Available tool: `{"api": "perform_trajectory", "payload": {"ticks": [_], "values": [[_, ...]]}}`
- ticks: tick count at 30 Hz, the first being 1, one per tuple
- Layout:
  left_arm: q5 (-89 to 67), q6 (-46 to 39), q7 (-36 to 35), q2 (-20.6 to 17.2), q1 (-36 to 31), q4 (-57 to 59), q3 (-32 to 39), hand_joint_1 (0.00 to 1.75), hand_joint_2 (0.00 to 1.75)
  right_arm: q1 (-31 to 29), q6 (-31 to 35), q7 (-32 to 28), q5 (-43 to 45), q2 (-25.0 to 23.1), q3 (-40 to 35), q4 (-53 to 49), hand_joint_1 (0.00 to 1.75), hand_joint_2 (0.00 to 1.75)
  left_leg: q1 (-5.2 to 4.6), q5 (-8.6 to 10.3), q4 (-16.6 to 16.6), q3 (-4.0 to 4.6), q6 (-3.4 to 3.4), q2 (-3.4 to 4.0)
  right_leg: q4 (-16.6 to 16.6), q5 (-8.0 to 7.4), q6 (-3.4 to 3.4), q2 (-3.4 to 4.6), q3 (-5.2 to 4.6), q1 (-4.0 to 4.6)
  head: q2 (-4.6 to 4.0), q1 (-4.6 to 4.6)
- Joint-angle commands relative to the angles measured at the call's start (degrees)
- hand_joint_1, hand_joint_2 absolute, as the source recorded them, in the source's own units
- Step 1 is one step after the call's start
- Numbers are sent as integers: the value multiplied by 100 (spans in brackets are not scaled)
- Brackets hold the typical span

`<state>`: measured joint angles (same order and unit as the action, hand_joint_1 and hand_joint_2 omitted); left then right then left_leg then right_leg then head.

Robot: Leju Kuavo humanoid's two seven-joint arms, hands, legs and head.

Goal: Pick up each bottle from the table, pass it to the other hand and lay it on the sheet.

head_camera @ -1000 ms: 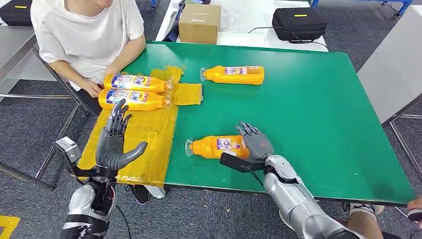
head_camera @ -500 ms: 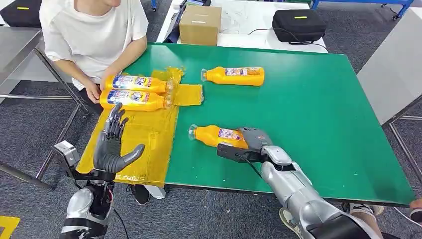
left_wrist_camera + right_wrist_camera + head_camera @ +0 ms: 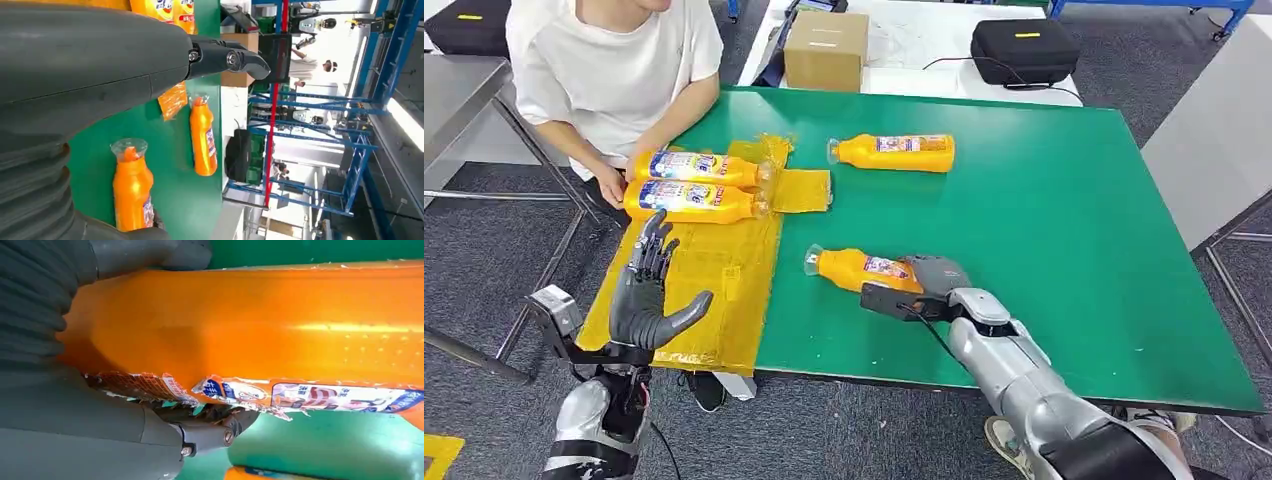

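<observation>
An orange plastic bottle with a clear cap [image 3: 856, 269] is gripped by the right robot hand [image 3: 934, 278] on the green desk [image 3: 1044, 240], beside the yellow sheet [image 3: 714, 280]. The left robot hand [image 3: 649, 295] is held open, empty.

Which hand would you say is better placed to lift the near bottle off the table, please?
Right: the right hand already grips the near bottle; the left hand hovers open above the sheet.

- This looks like a robot test lab or workshop hall.
- Grey carpet floor [image 3: 484, 270] at the left of the frame.
- Blue metal racks [image 3: 360, 150] in the left wrist view.
- Black equipment case [image 3: 1024, 47] and cardboard box [image 3: 826, 47] at the top.
</observation>
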<state>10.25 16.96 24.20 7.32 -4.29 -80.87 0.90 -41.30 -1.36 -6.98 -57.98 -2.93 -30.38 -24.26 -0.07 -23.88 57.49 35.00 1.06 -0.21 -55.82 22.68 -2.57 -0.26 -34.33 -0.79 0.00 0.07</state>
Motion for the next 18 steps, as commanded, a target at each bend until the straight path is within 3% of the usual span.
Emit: {"api": "perform_trajectory", "payload": {"ticks": [1, 4, 9, 18], "values": [[56, 81, -13, -99, -21, 419, -42, 0, 175, 687, 286, -1460, 1387, -170, 730, -114, 175, 175, 7, -3, -14, -30, -7, -10, 16, 6, 9, -10, 35, 7, 0, 0], [179, 86, -285, 54, 221, 460, -219, 0, 175, 1225, 742, -1989, 2079, -358, 1085, -1040, 175, 175, 8, -13, -14, -44, -9, 9, 17, 4, 10, 8, 41, 9, 0, 2], [481, 253, -252, 282, 588, 785, -716, 0, 175, 2205, 719, -2349, 3245, -550, 1259, -3015, 175, 175, 4, -15, -13, -37, -9, 3, 10, 11, 10, -2, 30, 5, 0, 0], [457, 683, -102, 155, 716, 431, -1386, 0, 175, 2216, 618, -2495, 3533, -617, 982, -3066, 175, 175, 3, -26, 1, 8, -10, 2, -4, 23, 11, 4, -8, 3, 0, 0]]}}
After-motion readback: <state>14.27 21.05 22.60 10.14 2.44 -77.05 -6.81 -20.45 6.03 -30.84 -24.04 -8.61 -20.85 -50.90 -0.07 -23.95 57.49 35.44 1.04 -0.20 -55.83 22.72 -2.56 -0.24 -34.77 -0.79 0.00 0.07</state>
